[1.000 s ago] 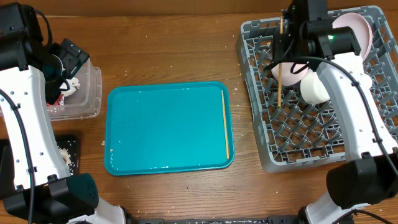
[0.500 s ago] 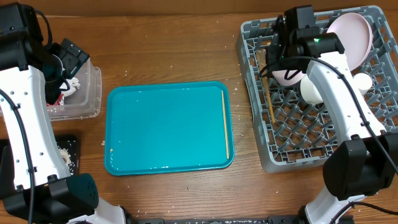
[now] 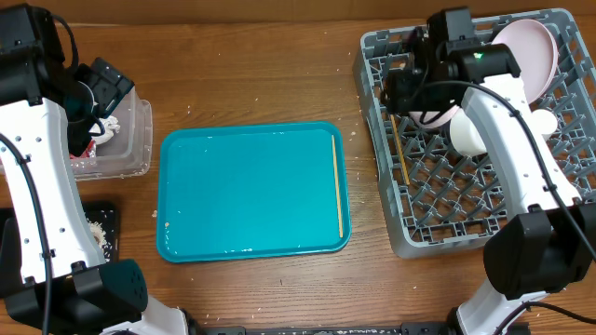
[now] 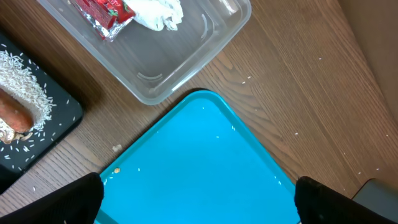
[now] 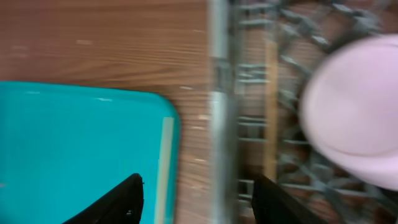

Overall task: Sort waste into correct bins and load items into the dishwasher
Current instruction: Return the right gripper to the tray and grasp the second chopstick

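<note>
Right gripper was held low over the left side of the dish rack, jaws parted, nothing between them. One chopstick lay flat on the lattice just below it. Judgement: the rack was the intended drop spot, with a plate, bowl and cup already stood among the pegs. The second chopstick lay along the right edge of the teal tray, otherwise bare, so the pair was only half loaded.

Left gripper was parked wide and empty, up over the gap between the clear tub and the tray. It was probably kept clear of the right arm's work.

Views compared:
- Overhead: both chopsticks and most of the rack layout were given. The tub contents were half hidden by the left arm.
- Left wrist: sorting was confirmed there. Napkin and red wrapper sat in the tub, sausage and rice on the black tray.
- Right wrist: blurred, but the empty gap between the fingers was shown, which the arm hid from overhead. The rack chopstick was seen as a pale strip beside the bowl.
</note>
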Motion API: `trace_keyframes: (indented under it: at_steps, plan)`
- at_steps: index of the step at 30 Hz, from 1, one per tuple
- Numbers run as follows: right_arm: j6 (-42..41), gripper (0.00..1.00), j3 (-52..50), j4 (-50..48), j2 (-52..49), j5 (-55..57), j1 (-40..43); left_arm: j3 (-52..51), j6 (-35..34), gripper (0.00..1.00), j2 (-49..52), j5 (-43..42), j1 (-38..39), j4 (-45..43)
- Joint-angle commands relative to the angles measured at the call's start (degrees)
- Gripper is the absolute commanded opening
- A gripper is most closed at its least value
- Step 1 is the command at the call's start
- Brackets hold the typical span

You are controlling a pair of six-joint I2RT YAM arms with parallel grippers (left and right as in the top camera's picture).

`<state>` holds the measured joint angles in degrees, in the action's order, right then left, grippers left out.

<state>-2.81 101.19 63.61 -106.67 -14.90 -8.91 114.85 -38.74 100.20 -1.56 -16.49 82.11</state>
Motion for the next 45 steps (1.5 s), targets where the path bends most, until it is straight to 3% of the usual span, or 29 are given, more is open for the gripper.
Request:
trace_keyframes:
  at_steps: [1, 6, 11, 17, 24, 33, 35, 41, 45]
  plan:
    - [-5.1, 0.58, 2.4, -0.5, 2.2, -10.0, -2.2, 0.4, 1.1, 1.00, 0.1, -0.4, 0.0, 0.0]
    - [-14.1, 0.61, 0.6, 0.2, 2.0, 1.0, -8.4, 0.4, 1.1, 1.00, 0.1, -0.4, 0.0, 0.0]
    - [-23.2, 0.81, -4.1, -1.4, 0.7, 14.1, -16.6, 0.4, 1.0, 1.00, 0.1, -0.4, 0.0, 0.0]
    - [-28.1, 0.67, -12.0, -9.1, -3.0, 15.1, -21.6, 0.4, 1.1, 1.00, 0.1, -0.4, 0.0, 0.0]
    - [-28.9, 0.62, -15.5, -12.2, -10.8, 14.8, -23.8, 0.4, 1.1, 1.00, 0.1, -0.4, 0.0, 0.0]
    - [-28.8, 0.61, -15.7, -12.5, -13.4, 14.9, -24.9, 0.4, 1.1, 1.00, 0.1, -0.4, 0.0, 0.0]
    - [-28.8, 0.55, -15.9, -12.6, -13.5, 14.9, -24.9, 0.4, 1.1, 1.00, 0.1, -0.4, 0.0, 0.0]
    - [-28.8, 0.06, -18.3, -14.6, -14.0, 15.3, -24.9, 0.4, 1.1, 1.00, 0.1, -0.4, 0.0, 0.0]
    - [-28.9, 0.04, -17.5, -13.8, -13.8, 14.7, -24.9, 0.4, 1.1, 1.00, 0.1, -0.4, 0.0, 0.0]
